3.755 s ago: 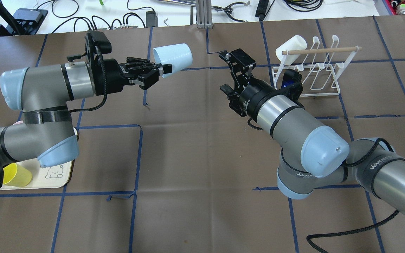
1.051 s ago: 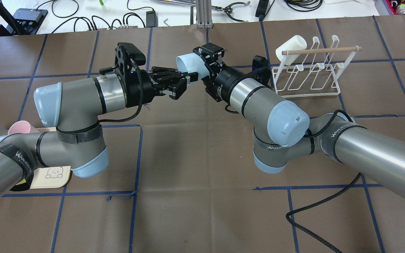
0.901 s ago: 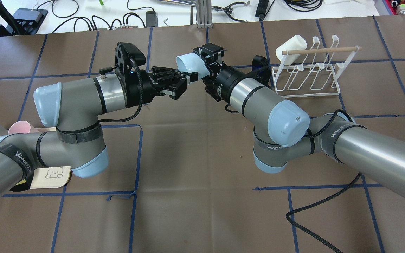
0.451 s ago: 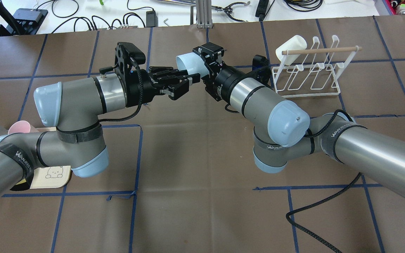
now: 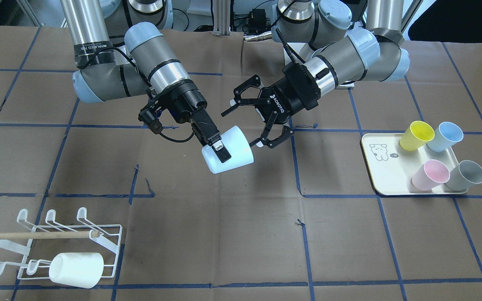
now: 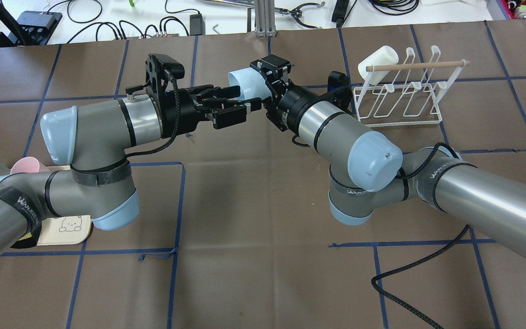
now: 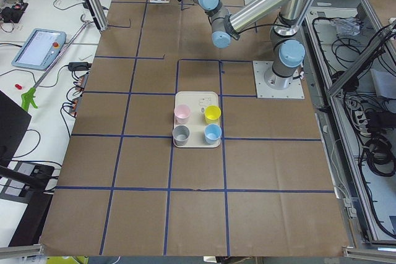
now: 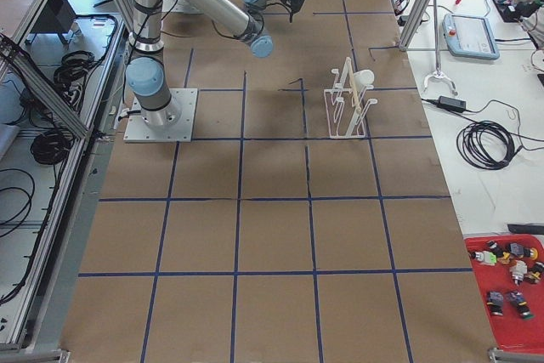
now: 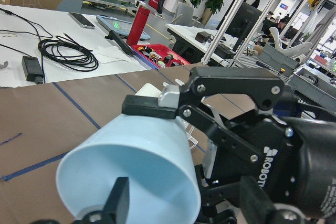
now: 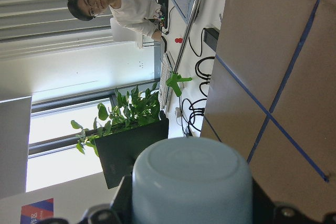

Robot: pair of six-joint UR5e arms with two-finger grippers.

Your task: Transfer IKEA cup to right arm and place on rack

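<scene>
The pale blue IKEA cup lies sideways in mid-air above the table's middle. My right gripper is shut on its body near the base, one finger across its front. It also shows in the overhead view with the right gripper on it. My left gripper is open, its fingers spread wide around the cup's rim and not touching it; overhead it is left of the cup. The left wrist view looks into the cup's mouth. The white wire rack stands at the far right.
A white cup hangs on the rack's left end under the wooden dowel. The cream tray holds yellow, blue, pink and grey cups on the robot's left. A black cable hangs from the right arm.
My left gripper, earlier shut on the cup's rim, has opened and drawn back a little to the left. The right gripper has closed on the cup and holds it still.
</scene>
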